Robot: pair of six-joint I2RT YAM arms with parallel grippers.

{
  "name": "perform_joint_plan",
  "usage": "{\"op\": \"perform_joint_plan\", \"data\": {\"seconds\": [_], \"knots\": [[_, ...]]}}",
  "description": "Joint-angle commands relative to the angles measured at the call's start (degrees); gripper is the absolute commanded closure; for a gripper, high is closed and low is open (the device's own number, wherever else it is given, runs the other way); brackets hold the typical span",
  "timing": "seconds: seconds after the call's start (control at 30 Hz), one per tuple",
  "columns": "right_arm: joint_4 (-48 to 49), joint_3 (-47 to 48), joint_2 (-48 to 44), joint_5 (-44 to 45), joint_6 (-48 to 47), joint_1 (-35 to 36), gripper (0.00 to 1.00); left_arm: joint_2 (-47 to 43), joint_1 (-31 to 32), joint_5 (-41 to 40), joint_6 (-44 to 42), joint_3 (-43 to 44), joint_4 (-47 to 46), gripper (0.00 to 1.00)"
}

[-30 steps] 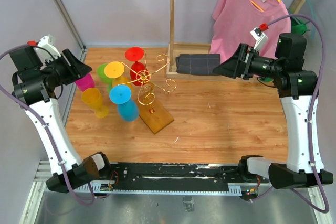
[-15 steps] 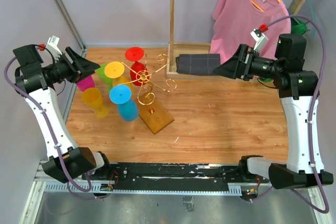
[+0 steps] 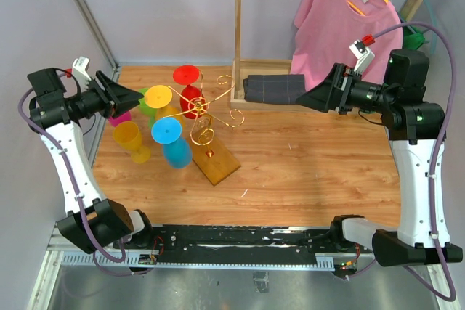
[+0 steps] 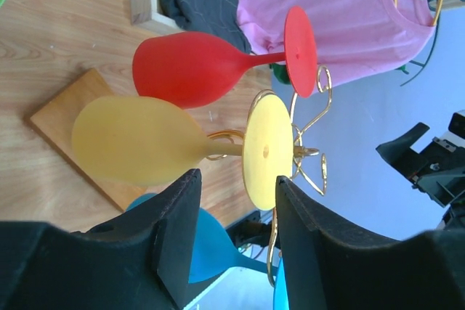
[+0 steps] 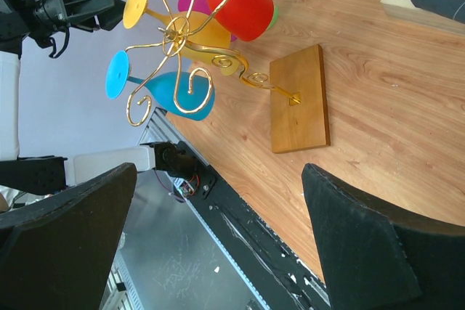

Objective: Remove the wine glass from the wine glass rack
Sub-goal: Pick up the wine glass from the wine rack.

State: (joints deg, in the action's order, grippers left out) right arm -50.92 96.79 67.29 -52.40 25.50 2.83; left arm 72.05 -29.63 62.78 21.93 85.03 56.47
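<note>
Moved: my left gripper (image 3: 134, 96) has swung in from the table's left edge and now points at the rack; my right arm has barely shifted.
Left fingers: partly apart, nothing between them, in line with the stem of the yellow plastic wine glass (image 4: 138, 139).
Task thing: that glass hangs upside down on the gold wire wine glass rack (image 3: 207, 117), at nine o'clock from its central post; red (image 3: 190, 99) and blue (image 3: 174, 147) glasses hang close by.
Doing it well: I should close on the stem, then slide outward along the curled arm.
Right gripper (image 3: 309, 98): spread wide, empty, well off at three o'clock.
</note>
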Motion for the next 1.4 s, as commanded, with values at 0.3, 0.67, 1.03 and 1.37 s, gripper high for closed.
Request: {"op": "perform_joint_plan", "data": {"seconds": [0.3,0.67,1.03,1.37], "knots": [[-0.08,-1.05,-1.62,0.19,0.32,-1.01,0.02,-0.74,-0.34,5.21,2.38,-4.11,-3.21,0.52],[0.37,-1.49,-1.89,0.15,0.57,-0.98,0.02,0.49,-0.19,5.58,2.54,-3.30,-3.52,0.53],[0.47,-1.81,-2.33,0.11,0.70,-0.99,0.01,1.15,1.30,4.90,3.29,-2.74,-4.80,0.56],[0.47,-2.10,-2.59,0.02,0.52,-0.98,0.01,1.25,2.67,4.75,5.18,-3.02,-6.85,0.64]]}}
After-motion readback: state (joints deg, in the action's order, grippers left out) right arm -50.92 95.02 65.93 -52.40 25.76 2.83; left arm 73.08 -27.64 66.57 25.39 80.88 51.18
